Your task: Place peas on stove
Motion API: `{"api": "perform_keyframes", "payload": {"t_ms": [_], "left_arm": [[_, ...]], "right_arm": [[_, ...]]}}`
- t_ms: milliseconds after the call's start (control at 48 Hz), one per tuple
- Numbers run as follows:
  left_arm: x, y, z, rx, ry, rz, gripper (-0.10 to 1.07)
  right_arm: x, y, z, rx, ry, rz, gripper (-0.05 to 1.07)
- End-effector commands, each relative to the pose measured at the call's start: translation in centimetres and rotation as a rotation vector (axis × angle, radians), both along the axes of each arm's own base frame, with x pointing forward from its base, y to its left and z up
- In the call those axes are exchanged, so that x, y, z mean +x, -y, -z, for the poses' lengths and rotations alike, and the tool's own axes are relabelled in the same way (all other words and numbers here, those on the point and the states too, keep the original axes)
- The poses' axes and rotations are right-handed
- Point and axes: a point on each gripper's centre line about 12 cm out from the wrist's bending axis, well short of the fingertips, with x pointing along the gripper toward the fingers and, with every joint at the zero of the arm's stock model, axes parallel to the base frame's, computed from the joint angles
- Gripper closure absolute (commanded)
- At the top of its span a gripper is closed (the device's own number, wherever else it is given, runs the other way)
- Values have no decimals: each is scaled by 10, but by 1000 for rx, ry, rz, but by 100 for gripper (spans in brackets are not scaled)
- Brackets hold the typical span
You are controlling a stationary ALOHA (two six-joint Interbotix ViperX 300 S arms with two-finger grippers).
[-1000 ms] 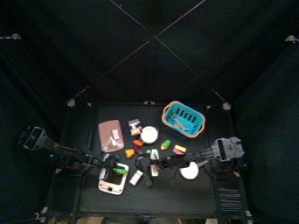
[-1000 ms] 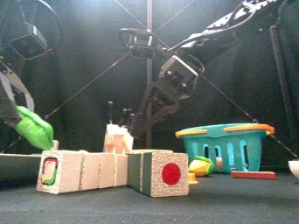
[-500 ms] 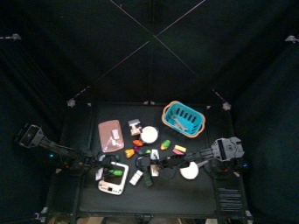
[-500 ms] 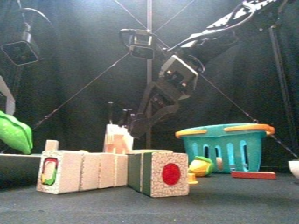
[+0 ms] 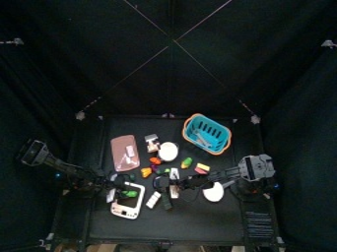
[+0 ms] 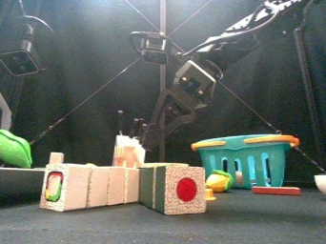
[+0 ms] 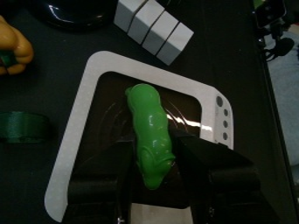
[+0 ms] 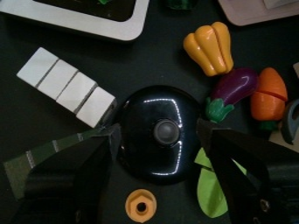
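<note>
Green plastic, a pea pod [image 7: 149, 131], is held in the left gripper over the dark top of the stove [image 7: 87, 114]. The stove is the white-rimmed toy block toward the tabletop's [image 5: 171, 228] left edge and front half [image 5: 128, 201].

What matters here is how the pod lies relative to the left gripper [image 7: 158, 171]. In the left wrist view its long axis runs straight away from the jaws, roughly across the stove's longer side. Its near end sits in the gap between them and the rest stretches out over the cooking surface. The jaws are closed on the pod, one on each side of that near end. As far as I can make out, both press on the pod, though the near end is partly hidden where the right-hand jaw rises. I'd take it that the pod is still held by the left gripper, so the placing isn't done yet.

Once the jaws let go, the next move has to go back along the pod's own axis, or straight up. A sideways move could catch the near end and roll it toward the white rim.

From the front the pod [image 6: 10, 151] shows only at the far left, low and level.

The left arm is the nearer one. The right gripper [image 8: 160, 136] is near the tabletop's middle, just right of the stove. Its jaws are spread either side of a black domed lid [image 8: 163, 109], and I can't tell whether they touch it. It has no part in this.
</note>
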Motion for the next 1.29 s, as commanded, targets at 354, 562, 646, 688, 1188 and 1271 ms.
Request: {"api": "perform_keyframes", "payload": {"t_ms": [354, 562, 646, 688, 1188, 1271], "left_arm": [[3, 2, -4, -7, 15, 1, 14], [6, 2, -7, -5, 41, -1, 13], [7, 2, -8, -4, 52, -3, 13], [7, 2, -8, -3, 54, -3, 13], [10, -2, -10, 29, 76, 9, 13], [10, -2, -10, 29, 76, 9, 13]], "right_arm": [[3, 1, -14, 7, 39, 4, 4], [3, 1, -14, 7, 39, 3, 4], [3, 1, -14, 7, 39, 3, 4], [3, 1, -14, 7, 39, 3, 4], [3, 0, -15, 4, 40, -2, 4], [3, -1, -14, 6, 38, -1, 4]]}}
